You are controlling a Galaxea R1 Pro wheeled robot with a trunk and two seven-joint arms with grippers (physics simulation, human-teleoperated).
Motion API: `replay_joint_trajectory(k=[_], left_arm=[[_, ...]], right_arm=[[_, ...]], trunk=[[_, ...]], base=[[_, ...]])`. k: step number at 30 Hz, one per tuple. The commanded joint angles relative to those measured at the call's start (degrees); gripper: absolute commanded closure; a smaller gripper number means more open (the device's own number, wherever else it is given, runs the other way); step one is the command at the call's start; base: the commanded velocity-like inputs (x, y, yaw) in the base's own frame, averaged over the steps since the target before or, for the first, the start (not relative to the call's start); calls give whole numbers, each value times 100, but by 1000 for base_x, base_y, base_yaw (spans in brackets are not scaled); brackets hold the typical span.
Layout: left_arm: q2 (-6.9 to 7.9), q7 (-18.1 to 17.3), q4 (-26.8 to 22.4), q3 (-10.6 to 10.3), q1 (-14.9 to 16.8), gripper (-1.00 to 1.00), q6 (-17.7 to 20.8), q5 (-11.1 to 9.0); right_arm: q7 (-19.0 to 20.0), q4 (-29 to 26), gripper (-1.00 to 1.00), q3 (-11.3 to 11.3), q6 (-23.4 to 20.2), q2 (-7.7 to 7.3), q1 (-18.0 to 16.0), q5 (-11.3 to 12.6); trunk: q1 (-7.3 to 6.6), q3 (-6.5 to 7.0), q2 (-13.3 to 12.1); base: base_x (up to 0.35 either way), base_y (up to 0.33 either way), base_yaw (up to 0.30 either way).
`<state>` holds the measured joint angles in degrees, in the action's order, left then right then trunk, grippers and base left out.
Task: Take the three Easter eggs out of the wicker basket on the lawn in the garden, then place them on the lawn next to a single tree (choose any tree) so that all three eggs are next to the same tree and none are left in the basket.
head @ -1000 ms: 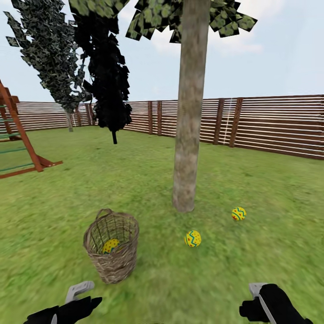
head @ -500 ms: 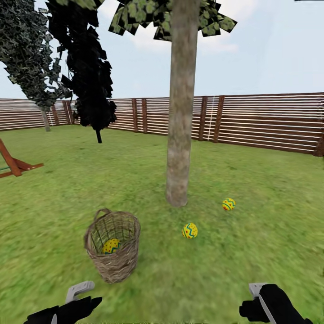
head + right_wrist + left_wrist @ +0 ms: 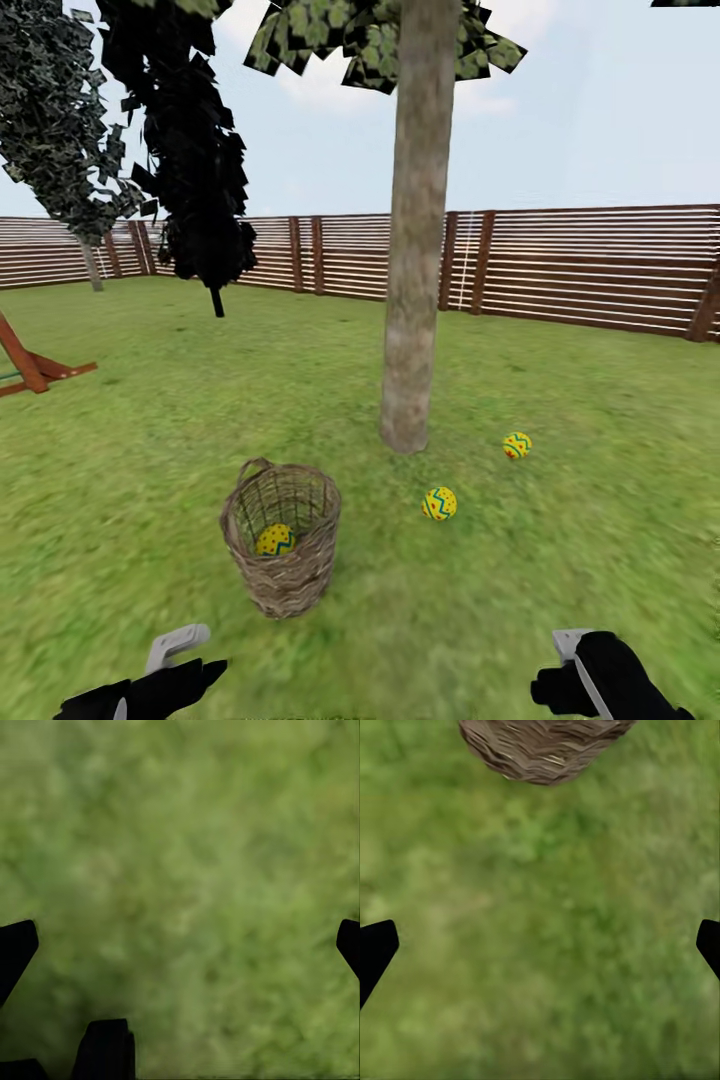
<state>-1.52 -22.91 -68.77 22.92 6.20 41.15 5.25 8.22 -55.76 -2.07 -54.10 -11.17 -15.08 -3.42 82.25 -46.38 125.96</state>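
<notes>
Left claw (image 3: 150, 680) low over lawn (image 3: 130, 500), fingers spread wide, nothing held. Right claw (image 3: 590, 680) likewise wide and empty. Basket (image 3: 283, 545) ahead of left claw, slightly toward middle; left arm nearer. Basket upright, mouth up, so reach probably from above. One egg (image 3: 275, 541) inside on bottom. Beyond, to right: egg (image 3: 439, 503) on grass, another egg (image 3: 517, 445) farther on, both near tree (image 3: 410, 330) foot. Grass between claw and basket open. Fence (image 3: 590, 265) behind.
</notes>
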Motion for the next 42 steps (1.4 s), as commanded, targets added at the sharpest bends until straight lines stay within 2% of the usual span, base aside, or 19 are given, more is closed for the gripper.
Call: replay_joint_trajectory(k=[1, 29, 42], left_arm=[[-6, -56, -5, 20, 4, -100, 16, 55], [-7, -55, -4, 18, 4, -100, 31, 64], [-7, -56, -3, 20, 4, -100, 25, 64]], right_arm=[[43, -6, -100, -8, -28, 1, -4, -40], [41, -8, -100, -13, -22, -5, -4, -54], [39, 16, -100, 12, -22, -1, -4, -45]], trunk=[[-2, -12, 3], [-2, -128, 3], [-2, -140, 3]], base=[[-87, 331, -225], [-71, 333, -267], [-1, 342, -42]])
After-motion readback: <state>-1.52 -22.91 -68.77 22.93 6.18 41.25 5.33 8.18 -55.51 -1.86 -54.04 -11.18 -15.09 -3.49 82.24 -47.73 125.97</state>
